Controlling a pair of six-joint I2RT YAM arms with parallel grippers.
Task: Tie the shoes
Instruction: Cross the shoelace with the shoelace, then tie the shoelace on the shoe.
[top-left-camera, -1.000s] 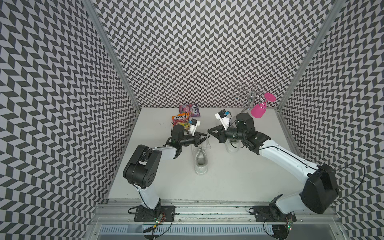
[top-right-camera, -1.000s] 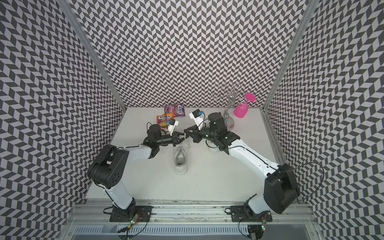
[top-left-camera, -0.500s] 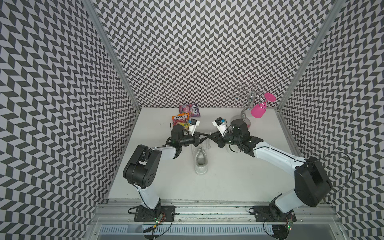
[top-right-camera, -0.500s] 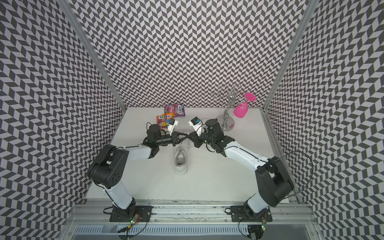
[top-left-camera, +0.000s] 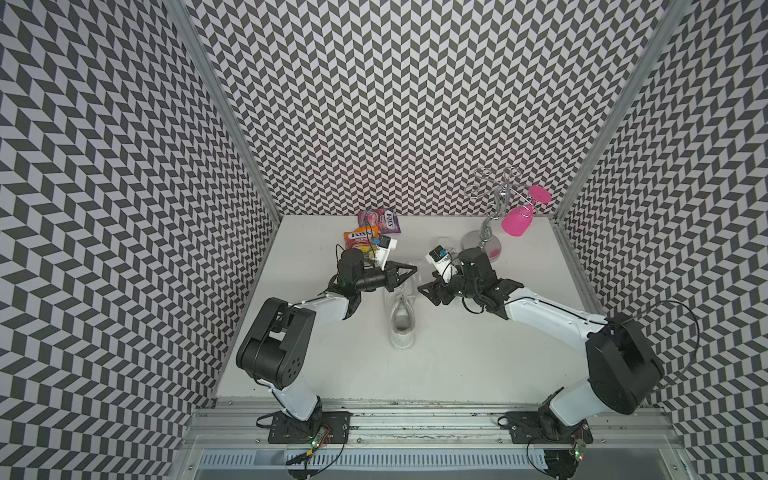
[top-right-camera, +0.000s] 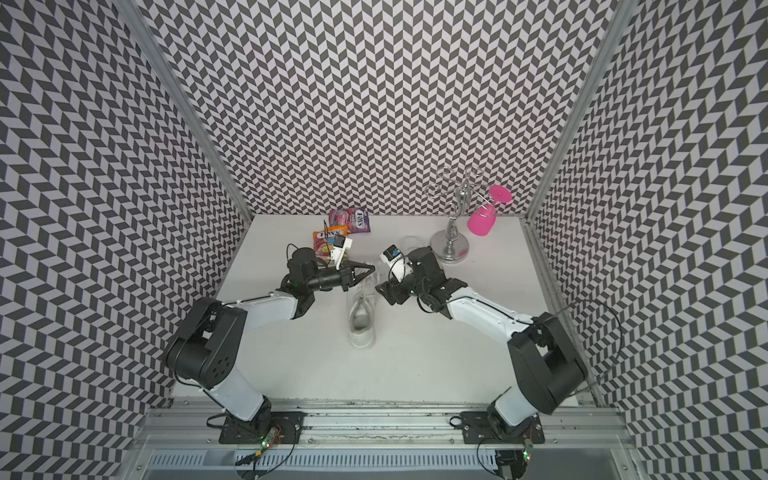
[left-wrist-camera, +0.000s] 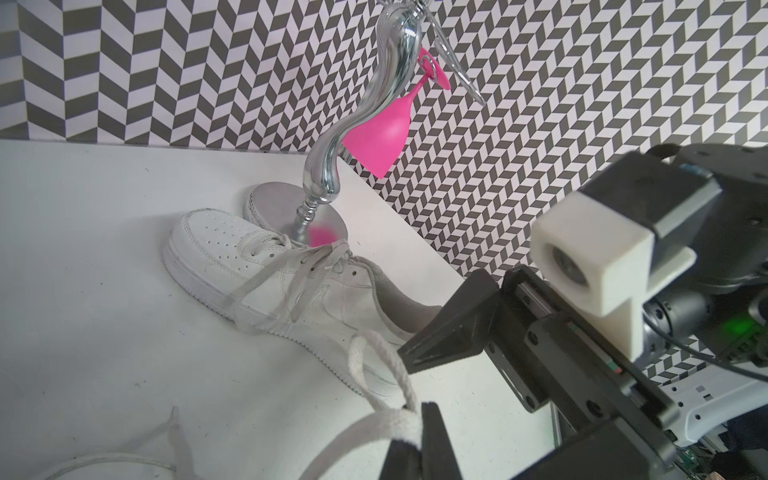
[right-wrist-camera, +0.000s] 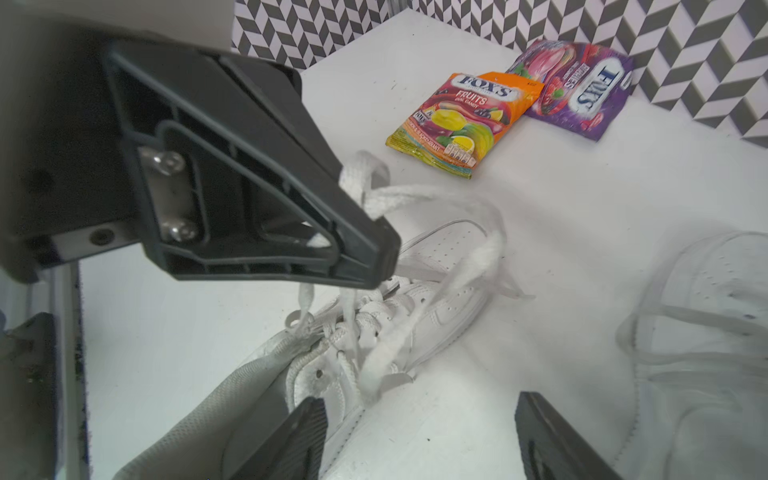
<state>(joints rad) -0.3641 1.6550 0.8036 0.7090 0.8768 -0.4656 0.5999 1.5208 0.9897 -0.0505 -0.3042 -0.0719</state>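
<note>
My near shoe (top-left-camera: 402, 309) lies mid-surface, heel toward the front edge, toe toward the back. Over its lacing the left claw (top-left-camera: 411, 272) is pressed together on a lace (right-wrist-camera: 365, 187), which rises from the eyelets and loops at the tips. The right claw (top-left-camera: 424, 289) hangs just beside the shoe on its other side, spread wide and empty, its fingers (right-wrist-camera: 552, 436) straddling the laced part in the right wrist view.

I judge I'm between grips in forming the knot, so I want the left pinch held steady with the lace lightly taut. The right claw should take the loose strand (right-wrist-camera: 469, 266) close to the eyelets, not near its frayed end, and shut only once the strand sits squarely between the pads. Pulling hard could drag the shoe.

Farther back, the second shoe (left-wrist-camera: 266, 274) lies against the base of a chrome stand (top-left-camera: 482, 241) holding a pink glass (top-left-camera: 516, 221) near the back right corner. Two candy bags (right-wrist-camera: 465, 120) sit by the back edge.
</note>
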